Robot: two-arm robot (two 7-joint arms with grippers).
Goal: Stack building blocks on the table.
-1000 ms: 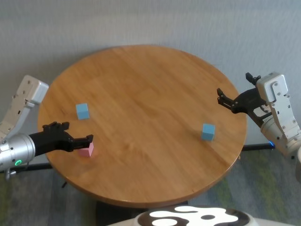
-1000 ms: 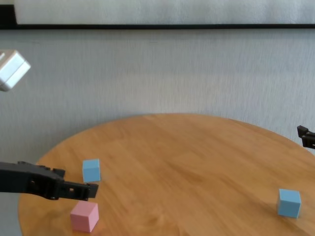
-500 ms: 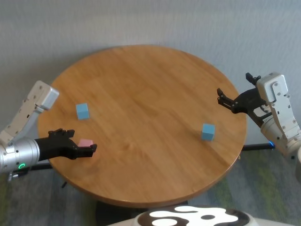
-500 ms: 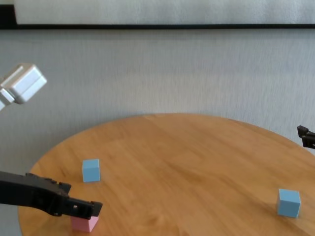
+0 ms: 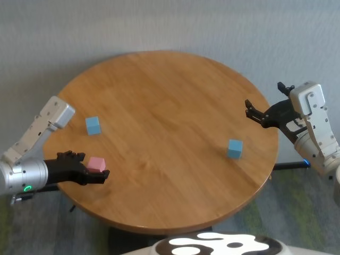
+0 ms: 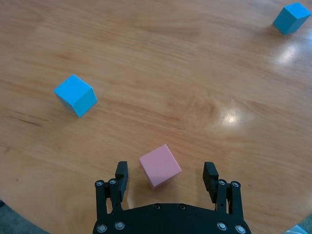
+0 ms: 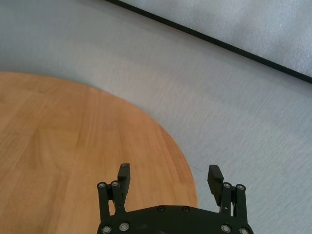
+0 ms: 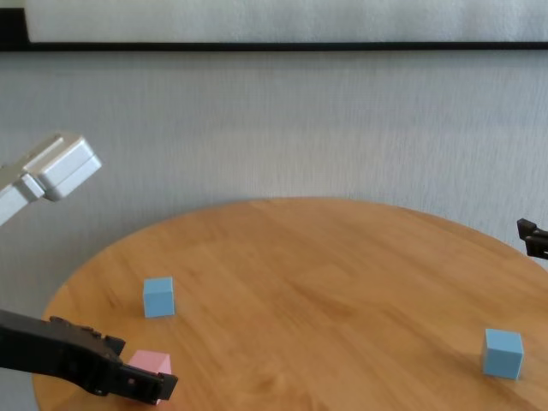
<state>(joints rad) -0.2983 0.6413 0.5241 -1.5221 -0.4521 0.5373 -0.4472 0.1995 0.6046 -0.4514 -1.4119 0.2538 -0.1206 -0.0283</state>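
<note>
Left gripper at the table's near-left edge, fingers spread wide either side of the pink cube (gaps on both sides in the left wrist view, no contact). Pink cube resting on the tabletop, turned at an angle to the fingers. 1 blue cube just behind it toward the far-left rim, also on the wood. 2nd blue cube well apart, near the right rim. Nothing stacked; all 3 cubes single. Right gripper parked above the table's right edge, released, nothing between its fingers.
</note>
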